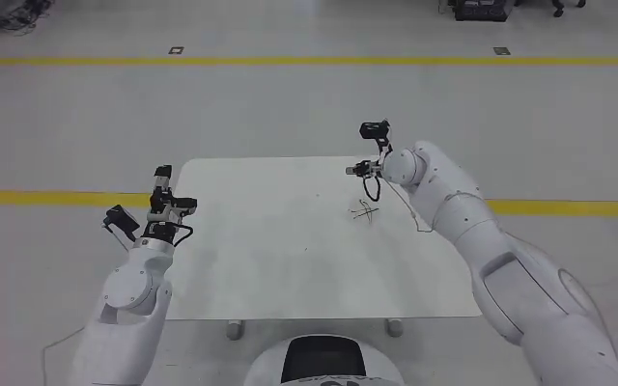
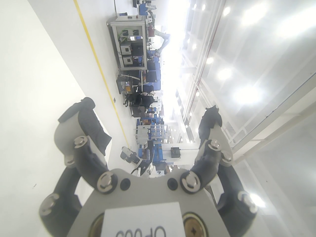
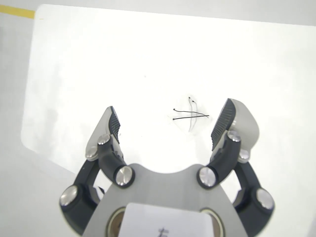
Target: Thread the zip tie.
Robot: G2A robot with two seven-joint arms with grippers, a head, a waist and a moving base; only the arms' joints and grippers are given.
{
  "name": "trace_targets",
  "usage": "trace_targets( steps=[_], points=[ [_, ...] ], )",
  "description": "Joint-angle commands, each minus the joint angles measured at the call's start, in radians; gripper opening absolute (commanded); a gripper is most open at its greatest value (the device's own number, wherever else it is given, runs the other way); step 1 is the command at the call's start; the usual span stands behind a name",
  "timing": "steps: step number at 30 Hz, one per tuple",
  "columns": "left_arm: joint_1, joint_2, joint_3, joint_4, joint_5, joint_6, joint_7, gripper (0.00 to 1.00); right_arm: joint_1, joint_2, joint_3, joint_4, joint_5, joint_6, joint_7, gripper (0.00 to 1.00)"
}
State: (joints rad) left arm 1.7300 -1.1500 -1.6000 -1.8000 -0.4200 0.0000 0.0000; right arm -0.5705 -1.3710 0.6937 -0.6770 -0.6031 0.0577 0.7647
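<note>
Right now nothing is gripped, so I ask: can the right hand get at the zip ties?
Probably yes: the right hand hangs open near the zip ties on the table, nothing between them.

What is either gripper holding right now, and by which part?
Nothing. The left gripper and right gripper are both open and empty; the thin black and clear plastic zip ties lie crossed on the white table.
</note>
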Motion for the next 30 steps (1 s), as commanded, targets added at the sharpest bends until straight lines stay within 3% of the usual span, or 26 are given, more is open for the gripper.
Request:
trace_targets(
  steps=[1,7,13,22,30],
  points=[
    [0.0,0.0,0.0,0.0,0.0,0.0,0.0,1.0,0.015,-0.004,-0.009,-0.003,-0.025,0.004,0.037,1.0],
    [0.0,0.0,0.0,0.0,0.0,0.0,0.0,1.0,0.057,-0.039,-0.06,0.046,-0.079,0.011,0.118,1.0],
    [0.0,0.0,0.0,0.0,0.0,0.0,0.0,1.0,0.079,-0.102,-0.113,0.174,-0.082,0.004,0.122,1.0],
    [0.0,0.0,0.0,0.0,0.0,0.0,0.0,1.0,0.07,-0.185,-0.138,0.352,-0.032,-0.05,0.1,1.0],
    [0.0,0.0,0.0,0.0,0.0,0.0,0.0,1.0,0.07,-0.198,-0.145,0.379,-0.04,-0.059,0.088,1.0]
  ],
)
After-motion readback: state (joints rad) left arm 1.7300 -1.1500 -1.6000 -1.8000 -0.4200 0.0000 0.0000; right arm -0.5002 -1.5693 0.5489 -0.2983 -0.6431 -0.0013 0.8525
